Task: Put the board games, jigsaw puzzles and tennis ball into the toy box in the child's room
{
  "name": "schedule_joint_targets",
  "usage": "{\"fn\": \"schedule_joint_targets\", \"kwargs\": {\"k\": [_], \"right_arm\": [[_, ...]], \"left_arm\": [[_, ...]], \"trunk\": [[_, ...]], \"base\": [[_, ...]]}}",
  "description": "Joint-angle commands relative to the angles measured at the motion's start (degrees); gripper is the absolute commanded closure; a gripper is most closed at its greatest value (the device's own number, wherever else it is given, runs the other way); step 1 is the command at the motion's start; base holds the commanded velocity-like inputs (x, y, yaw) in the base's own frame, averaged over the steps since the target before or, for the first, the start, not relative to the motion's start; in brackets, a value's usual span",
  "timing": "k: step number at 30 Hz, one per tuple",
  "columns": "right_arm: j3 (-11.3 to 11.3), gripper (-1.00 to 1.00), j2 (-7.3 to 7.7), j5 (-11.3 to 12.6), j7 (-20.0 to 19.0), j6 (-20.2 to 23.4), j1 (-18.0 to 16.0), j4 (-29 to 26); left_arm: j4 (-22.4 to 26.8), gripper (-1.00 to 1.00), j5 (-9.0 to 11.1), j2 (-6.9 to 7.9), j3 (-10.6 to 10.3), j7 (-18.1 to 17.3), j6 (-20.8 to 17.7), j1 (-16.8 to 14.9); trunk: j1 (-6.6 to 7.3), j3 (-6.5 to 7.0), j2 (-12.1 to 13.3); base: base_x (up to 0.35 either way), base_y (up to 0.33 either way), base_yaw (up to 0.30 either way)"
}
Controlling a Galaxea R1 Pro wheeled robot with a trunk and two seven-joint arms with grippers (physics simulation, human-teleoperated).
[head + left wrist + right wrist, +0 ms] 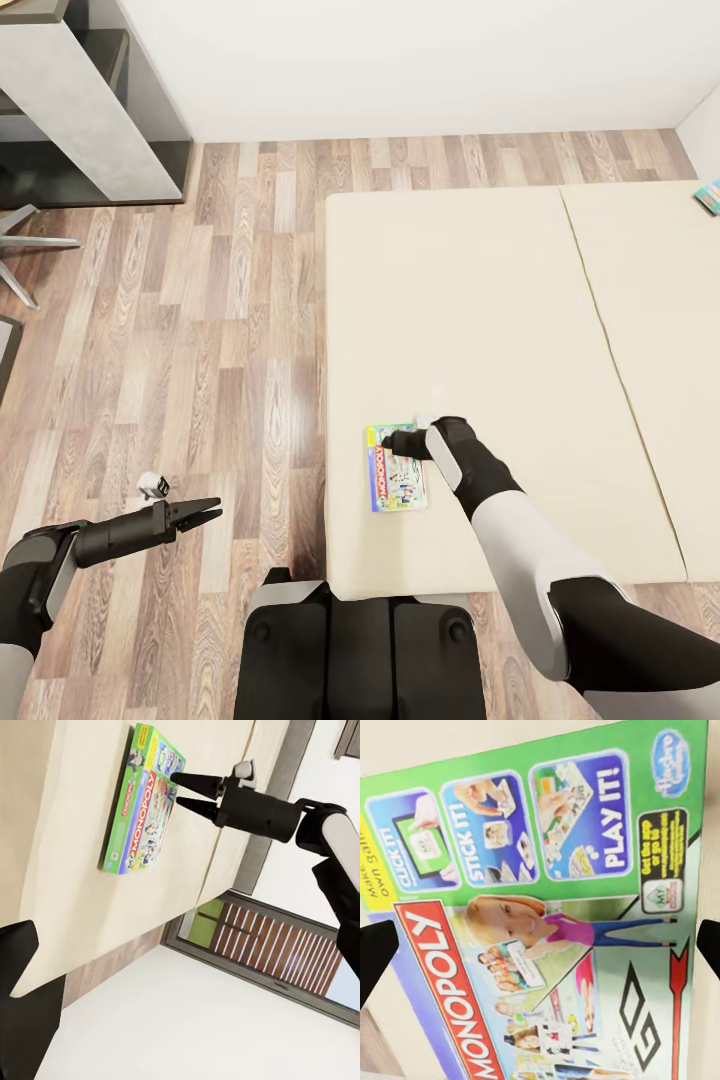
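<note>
A green Monopoly board game box (397,482) lies flat near the front left corner of the bed (480,300). My right gripper (392,440) hangs open just above the box's far end. In the right wrist view the box (547,907) sits between the two spread fingertips (375,956). The left wrist view shows the same box (142,802) with the right gripper (180,789) over it, jaws apart. A second board game (710,197) lies at the bed's far right edge. My left gripper (205,517) is open and empty over the floor, left of the bed.
A grey desk section (90,100) stands at the back left, with chair legs (30,240) beside it. A small white part is mounted on my left gripper. My base (360,650) touches the bed's front edge.
</note>
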State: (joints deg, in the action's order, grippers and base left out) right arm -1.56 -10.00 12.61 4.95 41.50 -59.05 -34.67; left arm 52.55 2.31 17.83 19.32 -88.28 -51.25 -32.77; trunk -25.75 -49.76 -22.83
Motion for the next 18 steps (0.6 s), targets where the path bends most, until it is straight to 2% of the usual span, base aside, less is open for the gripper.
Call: {"fn": "schedule_joint_targets", "kwargs": {"k": [1,13,18], "right_arm": [[-0.14,-1.00,0.00,0.58,0.38,0.13,-0.01,-0.01],[-0.23,-1.00,0.00,0.46,-0.20,-1.69,0.39,0.80],[-0.27,-1.00,1.12,0.49,-0.34,-3.20,0.56,2.44]], "left_arm": [[0.01,-1.00,-0.03,0.01,0.00,-0.23,-0.61,-0.01],[0.01,-1.00,-0.03,0.01,0.02,-0.23,-0.61,-0.01],[0.01,-1.00,-0.03,0.01,0.02,-0.23,-0.61,-0.01]], "trunk": [[-0.03,-0.06,-0.09],[-0.03,-0.06,-0.09],[-0.03,-0.06,-0.09]], "base": [[0.000,0.000,0.000],[0.000,0.000,0.000],[0.000,0.000,0.000]]}}
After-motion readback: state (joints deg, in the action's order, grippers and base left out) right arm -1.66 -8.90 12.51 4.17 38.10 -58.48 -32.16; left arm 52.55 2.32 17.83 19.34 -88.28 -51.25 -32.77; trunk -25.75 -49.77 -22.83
